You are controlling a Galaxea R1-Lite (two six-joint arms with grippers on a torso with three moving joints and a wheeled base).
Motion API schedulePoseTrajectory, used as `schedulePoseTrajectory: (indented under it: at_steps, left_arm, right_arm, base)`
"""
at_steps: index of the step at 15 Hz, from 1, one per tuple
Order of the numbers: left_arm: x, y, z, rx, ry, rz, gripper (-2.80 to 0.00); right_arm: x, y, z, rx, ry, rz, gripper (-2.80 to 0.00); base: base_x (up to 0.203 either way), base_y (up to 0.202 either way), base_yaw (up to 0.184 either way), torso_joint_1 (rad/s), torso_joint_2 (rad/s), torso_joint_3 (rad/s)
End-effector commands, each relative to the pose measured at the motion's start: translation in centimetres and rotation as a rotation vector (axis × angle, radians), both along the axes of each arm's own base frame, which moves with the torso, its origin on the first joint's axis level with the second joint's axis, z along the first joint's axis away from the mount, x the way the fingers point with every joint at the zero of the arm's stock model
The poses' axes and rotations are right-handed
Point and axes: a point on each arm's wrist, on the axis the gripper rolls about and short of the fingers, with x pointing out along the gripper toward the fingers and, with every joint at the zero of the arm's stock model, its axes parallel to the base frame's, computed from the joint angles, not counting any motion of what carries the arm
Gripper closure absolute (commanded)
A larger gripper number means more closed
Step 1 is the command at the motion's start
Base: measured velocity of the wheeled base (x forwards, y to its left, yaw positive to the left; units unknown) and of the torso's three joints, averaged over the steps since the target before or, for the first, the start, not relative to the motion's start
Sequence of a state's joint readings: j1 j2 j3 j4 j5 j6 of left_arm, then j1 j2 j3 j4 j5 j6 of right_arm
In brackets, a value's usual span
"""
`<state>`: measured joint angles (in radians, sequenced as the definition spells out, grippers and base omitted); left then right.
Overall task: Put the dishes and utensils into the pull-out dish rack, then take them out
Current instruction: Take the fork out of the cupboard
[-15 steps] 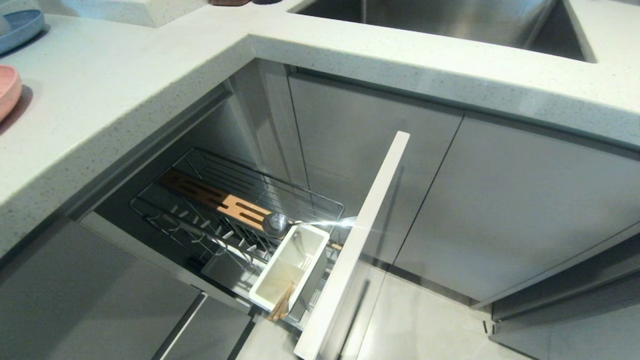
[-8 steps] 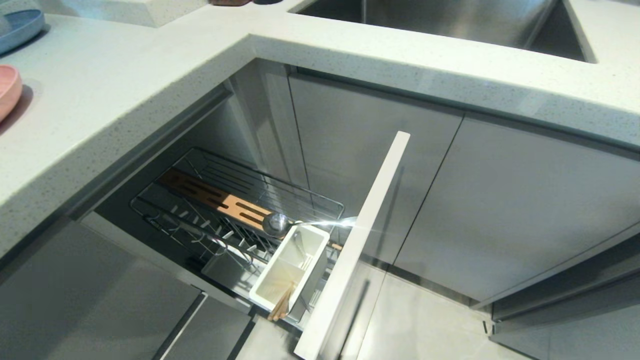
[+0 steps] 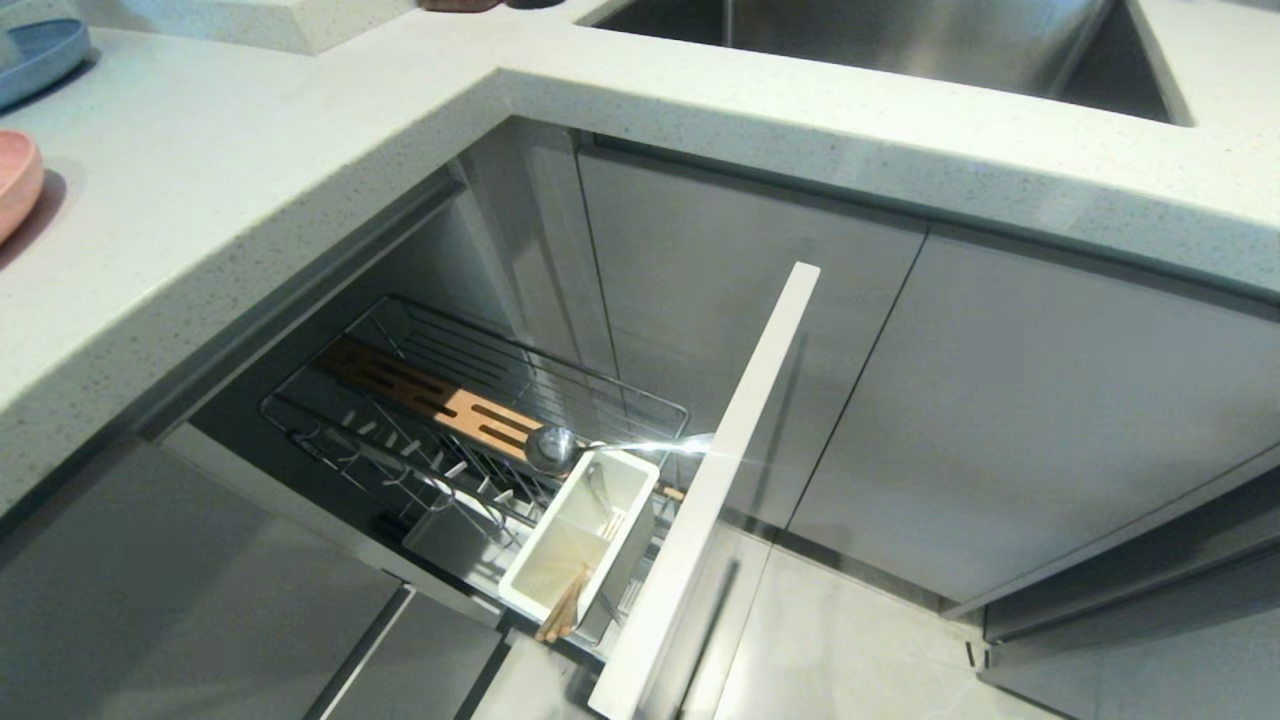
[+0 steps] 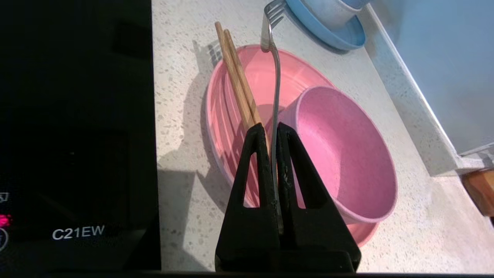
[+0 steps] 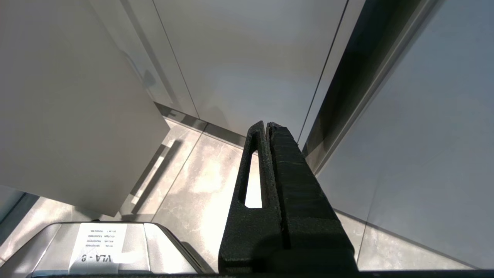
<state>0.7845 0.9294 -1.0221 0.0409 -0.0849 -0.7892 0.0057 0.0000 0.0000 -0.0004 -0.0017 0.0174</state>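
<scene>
Above the pink plate (image 4: 231, 116), left gripper (image 4: 272, 129) jaws clamped on slim silver fork (image 4: 274, 88), right gripper (image 5: 267, 125) jaws together

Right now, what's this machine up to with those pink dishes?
The left gripper is clamped on a silver fork and a pair of wooden chopsticks, held above a pink plate with a pink bowl on it, on the countertop. Below, the pull-out dish rack stands open; its prongs hold no dishes, though its white caddy seems to hold some wooden sticks. The right gripper is shut and idle near the floor.
</scene>
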Motion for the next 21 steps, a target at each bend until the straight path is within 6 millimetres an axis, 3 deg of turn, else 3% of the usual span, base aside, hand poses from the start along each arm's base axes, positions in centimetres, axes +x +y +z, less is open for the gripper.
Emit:
schedulePoseTrajectory:
  at_steps: [1,19,20,21]
  left_arm:
    - [0.24,0.21,-0.15,-0.014,0.004,-0.008,0.00]
    - [0.68,0.41,-0.72,-0.036,0.024,-0.086,0.00]
    - [0.69,0.40,-0.72,-0.036,0.024,-0.087,-2.80]
    - [0.68,0.39,-0.72,-0.035,0.025,-0.087,-2.80]
  right_arm:
    - [0.01,0.00,-0.04,0.000,0.001,0.000,0.00]
    - [0.01,0.00,-0.04,0.000,0.001,0.001,0.00]
    - [0.01,0.00,-0.03,0.001,0.001,0.001,0.00]
    - [0.01,0.00,-0.04,0.000,0.001,0.000,0.00]
  base:
    - [0.000,0.000,0.000,0.000,0.00,0.000]
    - [0.000,0.000,0.000,0.000,0.00,0.000]
    - [0.000,0.000,0.000,0.000,0.00,0.000]
    - [0.000,0.000,0.000,0.000,0.00,0.000]
